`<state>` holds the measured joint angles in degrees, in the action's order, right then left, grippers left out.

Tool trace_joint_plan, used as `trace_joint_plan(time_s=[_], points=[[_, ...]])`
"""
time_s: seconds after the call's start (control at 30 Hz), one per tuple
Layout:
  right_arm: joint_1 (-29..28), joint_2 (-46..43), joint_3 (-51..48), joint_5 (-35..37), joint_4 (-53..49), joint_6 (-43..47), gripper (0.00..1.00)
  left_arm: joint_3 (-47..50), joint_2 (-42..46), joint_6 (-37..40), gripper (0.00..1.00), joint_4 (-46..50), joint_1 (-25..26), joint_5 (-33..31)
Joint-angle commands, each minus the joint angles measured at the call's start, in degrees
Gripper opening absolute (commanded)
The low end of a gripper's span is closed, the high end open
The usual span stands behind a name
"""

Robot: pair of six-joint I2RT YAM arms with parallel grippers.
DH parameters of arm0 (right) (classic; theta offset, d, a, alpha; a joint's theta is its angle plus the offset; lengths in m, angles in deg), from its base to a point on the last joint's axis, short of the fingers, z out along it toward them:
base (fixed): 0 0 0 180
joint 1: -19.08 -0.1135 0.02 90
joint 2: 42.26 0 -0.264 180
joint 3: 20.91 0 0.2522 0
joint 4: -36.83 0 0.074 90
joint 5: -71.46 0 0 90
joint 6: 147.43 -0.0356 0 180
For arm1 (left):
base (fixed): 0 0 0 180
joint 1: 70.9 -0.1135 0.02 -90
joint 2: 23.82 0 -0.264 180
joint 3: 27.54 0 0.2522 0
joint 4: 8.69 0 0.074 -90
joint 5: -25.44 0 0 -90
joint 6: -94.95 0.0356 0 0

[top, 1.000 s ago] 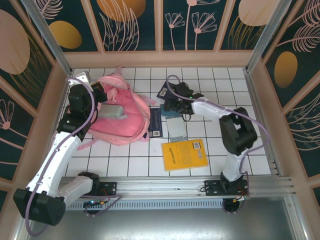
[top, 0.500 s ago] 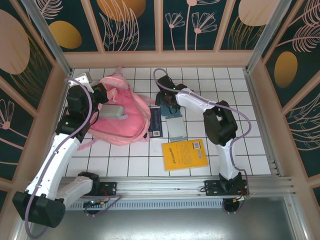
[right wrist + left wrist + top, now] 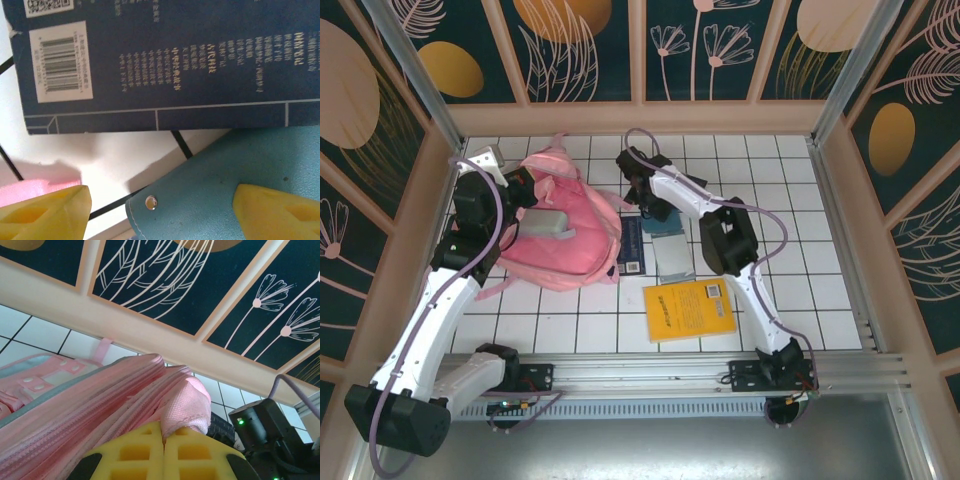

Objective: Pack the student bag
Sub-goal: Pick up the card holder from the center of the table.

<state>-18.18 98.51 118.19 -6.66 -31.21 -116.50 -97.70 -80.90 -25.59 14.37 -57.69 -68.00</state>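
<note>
Bag [image 3: 565, 235] lies at the far left of the table [image 3: 770, 170], close to the left edge, with one strap trailing toward the near edge. My left gripper [image 3: 523, 192] is at the bag's far left side. Its yellow fingers [image 3: 135, 455] are pressed together and pinch a fold of the pink fabric, which bunches up just above the tips.

My right gripper [image 3: 645, 200] hangs just right of the bag, toward the far edge. Its fingers [image 3: 275, 210] are spread, gripping nothing. One is over a bare tile and the other is over the corner of a teal cover [image 3: 225, 165] with a small metal stud. Just beyond the tips lies a navy book [image 3: 165, 60], barcode side up, touching or slightly overlapping the teal cover. I cannot tell which.

A second navy book [image 3: 631, 245] lies against the bag's right side. A grey book [image 3: 673, 258] lies beside that one, and a yellow book [image 3: 688, 308] lies nearer the near edge.
</note>
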Motion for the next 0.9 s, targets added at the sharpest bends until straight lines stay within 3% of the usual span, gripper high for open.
trace_joint_plan(time_s=[0.0,0.2,0.47,0.63,0.87], points=[[-1.1,1.2,2.2,2.5,-5.8,-1.9,0.78,-0.6,2.1,-0.8,0.00,-4.2,0.6,0.4],[-1.8,5.1,3.1,5.3,-8.2,0.2,0.83,-0.6,2.0,-0.8,0.00,-4.4,0.8,0.5],[-3.8,6.3,0.0,20.7,-11.6,9.7,0.86,-0.8,2.1,-0.5,0.00,-4.1,0.9,-0.1],[-3.9,-1.6,-12.1,26.7,-3.2,19.4,0.88,-0.6,1.9,-0.6,0.00,-4.5,1.0,0.5],[-1.6,-16.3,-26.2,21.0,9.0,27.1,0.87,-0.6,1.7,-0.5,0.00,-4.7,1.2,0.7]])
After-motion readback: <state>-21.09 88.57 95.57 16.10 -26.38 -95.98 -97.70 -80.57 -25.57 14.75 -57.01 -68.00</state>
